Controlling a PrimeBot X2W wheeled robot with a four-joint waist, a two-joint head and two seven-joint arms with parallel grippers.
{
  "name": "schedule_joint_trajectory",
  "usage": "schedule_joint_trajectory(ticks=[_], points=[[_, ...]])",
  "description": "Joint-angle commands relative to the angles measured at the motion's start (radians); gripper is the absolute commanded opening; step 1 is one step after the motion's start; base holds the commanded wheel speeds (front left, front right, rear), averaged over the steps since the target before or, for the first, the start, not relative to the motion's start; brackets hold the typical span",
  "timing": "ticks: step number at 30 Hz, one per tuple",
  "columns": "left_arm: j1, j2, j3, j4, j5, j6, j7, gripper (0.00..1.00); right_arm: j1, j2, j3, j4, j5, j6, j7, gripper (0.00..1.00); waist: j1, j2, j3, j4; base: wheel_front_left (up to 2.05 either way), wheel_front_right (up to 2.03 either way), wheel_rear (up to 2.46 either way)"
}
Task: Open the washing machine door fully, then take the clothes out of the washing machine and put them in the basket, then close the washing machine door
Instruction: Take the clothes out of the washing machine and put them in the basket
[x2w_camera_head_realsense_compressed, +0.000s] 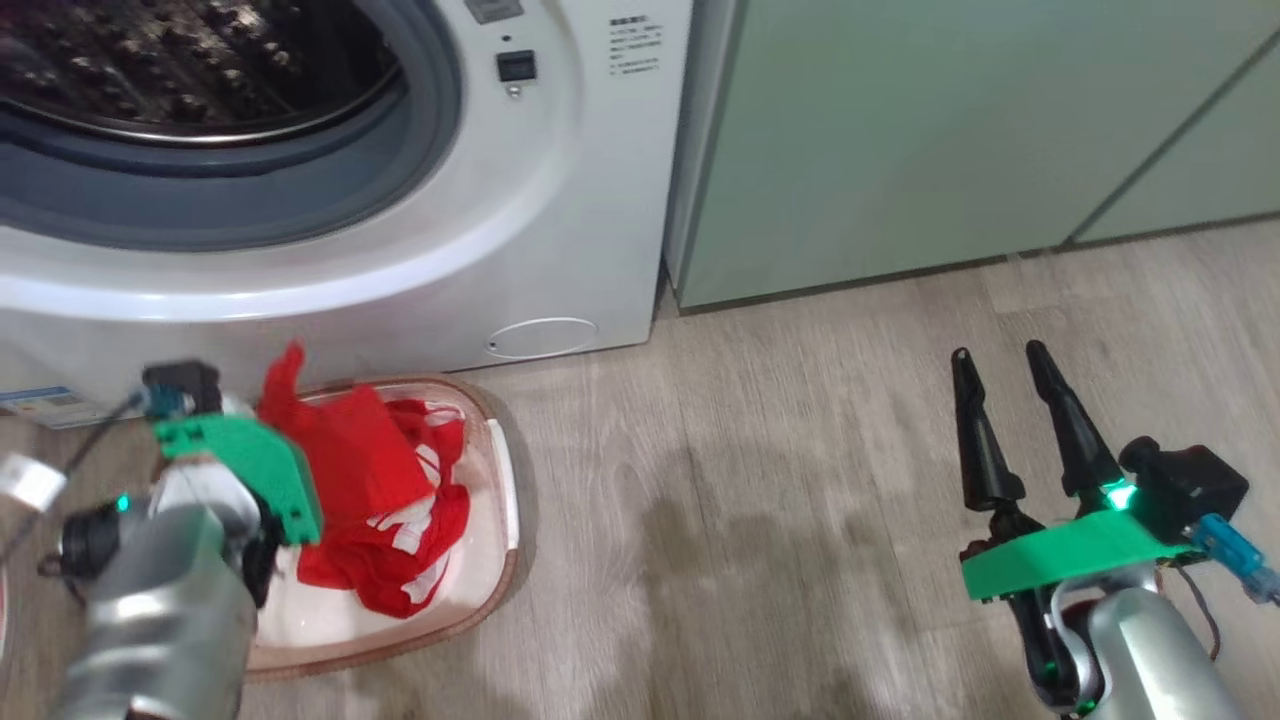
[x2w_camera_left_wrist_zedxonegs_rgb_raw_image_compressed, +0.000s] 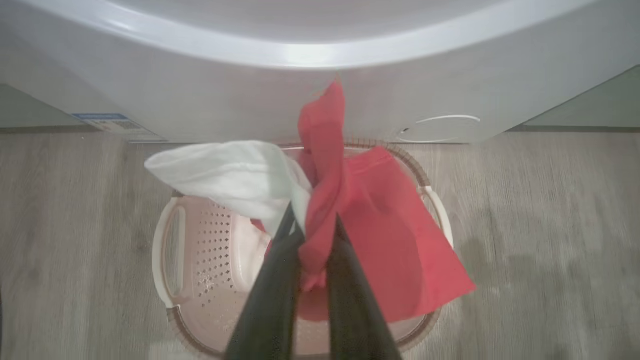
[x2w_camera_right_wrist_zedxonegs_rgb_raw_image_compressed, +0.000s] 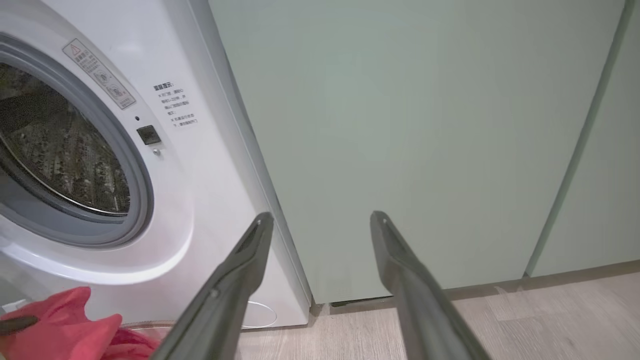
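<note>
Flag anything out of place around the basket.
The clothes are pinched in the shut left gripper over the basket. In the left wrist view, a red flap and a white piece spread past its rim.

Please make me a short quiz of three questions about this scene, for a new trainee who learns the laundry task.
1. True or false: the right hand holds the clothes.
2. Where does the basket stand, relative to the washing machine? A: on top of it. B: on the floor in front of it. C: it hangs from the right hand.
3. Fill in: the left hand is shut on ___ fabric.
Key: 1 false, it is open and empty; 2 B; 3 red.
</note>
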Motion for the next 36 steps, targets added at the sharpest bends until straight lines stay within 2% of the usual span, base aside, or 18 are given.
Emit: schedule_joint_trajectory(ticks=[1,9,16,21,28,29,30,31,32,36], points=[[-0.002,0.032,0.016,-0.014,-0.003,0.004,-0.014,0.0,-0.005,-0.013,0.025,-0.032,0.007,0.007,-0.006,1.0,0.0,0.0,0.0,0.006,0.0,0.0,0.0],[0.012,0.058,0.02,0.005,-0.018,0.015,0.003,0.0,-0.04,-0.017,0.031,-0.046,0.009,0.007,-0.006,1.0,0.0,0.0,0.09,-0.034,0.0,0.0,0.0],[0.022,0.06,0.024,0.019,-0.04,0.014,0.067,0.0,-0.067,0.0,0.015,-0.062,0.006,0.007,-0.006,1.0,0.0,0.0,0.183,-0.072,0.0,0.0,0.0],[0.01,0.071,0.025,0.022,-0.045,0.049,0.06,0.0,-0.092,0.013,0.019,-0.073,0.001,0.007,-0.006,1.0,0.0,0.0,0.249,-0.087,0.0,0.0,0.0],[-0.005,0.067,0.015,0.024,-0.045,0.049,0.052,0.0,-0.111,0.02,0.015,-0.074,-0.004,0.007,-0.006,1.0,0.0,0.0,0.283,-0.088,0.0,0.0,0.0],[-0.004,0.065,0.015,0.024,-0.048,0.05,0.04,0.16,-0.112,0.021,0.015,-0.073,-0.005,0.007,-0.006,1.0,0.0,0.0,0.282,-0.087,0.0,0.0,0.0],[-0.002,0.063,0.014,0.024,-0.047,0.053,0.025,0.43,-0.113,0.021,0.015,-0.071,-0.006,0.007,-0.006,1.0,0.0,0.0,0.277,-0.085,0.0,0.0,0.0],[0.001,0.059,0.011,0.024,-0.045,0.056,0.011,0.79,-0.114,0.022,0.014,-0.069,-0.007,0.007,-0.006,1.0,0.0,0.0,0.27,-0.083,0.0,0.0,0.0],[0.005,0.055,0.012,0.024,-0.048,0.058,-0.001,1.0,-0.113,0.022,0.014,-0.067,-0.007,0.007,-0.006,1.0,0.0,0.0,0.26,-0.08,0.0,0.0,0.0],[0.025,0.046,0.017,0.024,-0.058,0.059,-0.06,1.0,-0.1,0.02,0.015,-0.058,-0.006,0.007,-0.006,1.0,0.0,0.0,0.205,-0.065,0.0,0.0,0.0]])
